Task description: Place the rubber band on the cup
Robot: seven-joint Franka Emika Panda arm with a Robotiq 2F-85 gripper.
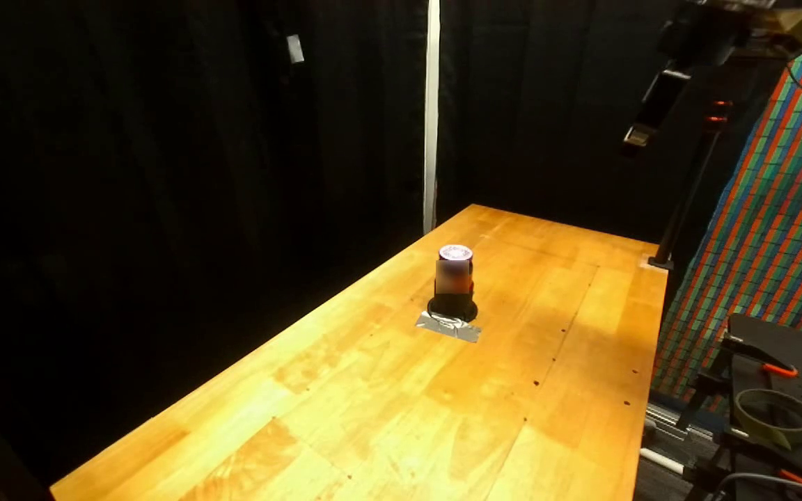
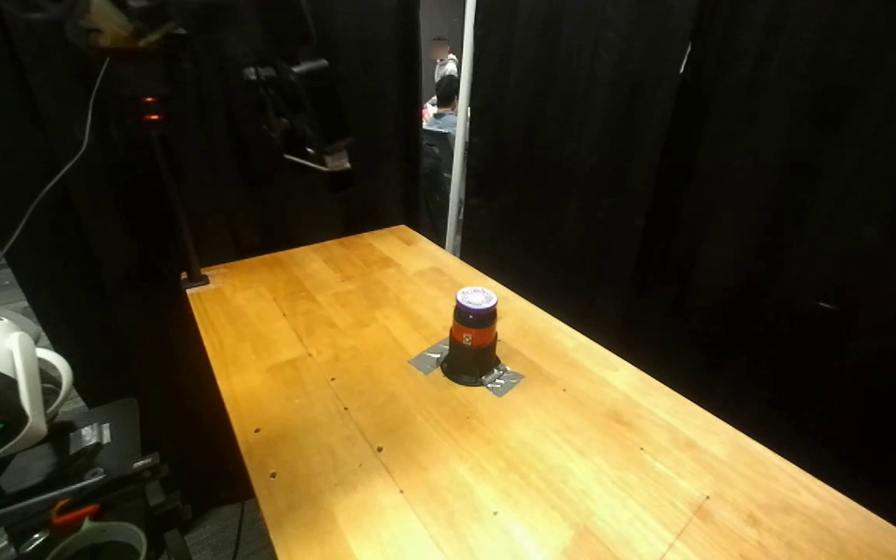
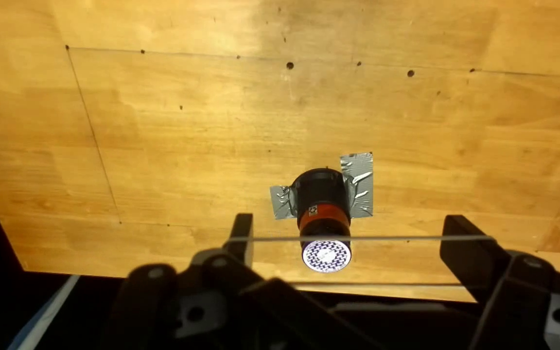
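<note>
The cup (image 3: 325,216) is a small black cylinder with an orange stripe and a pale patterned top. It stands upright on the table in both exterior views (image 1: 454,306) (image 2: 472,336). My gripper (image 3: 349,227) is open, its fingers wide apart, with the rubber band (image 3: 396,238) stretched around them as two thin strands across the gap. In the exterior views the gripper (image 1: 638,133) (image 2: 335,158) hangs high above the far part of the table, well away from the cup. In the wrist view the cup's top shows between the two strands. The band cannot be made out clearly in the exterior views.
Grey tape (image 3: 361,187) fixes the cup's base to the wooden table (image 2: 355,311). A black pole (image 1: 686,195) stands at the table's far corner. A dark side cart with a tape roll (image 1: 775,417) is beside the table. Black curtains hang behind.
</note>
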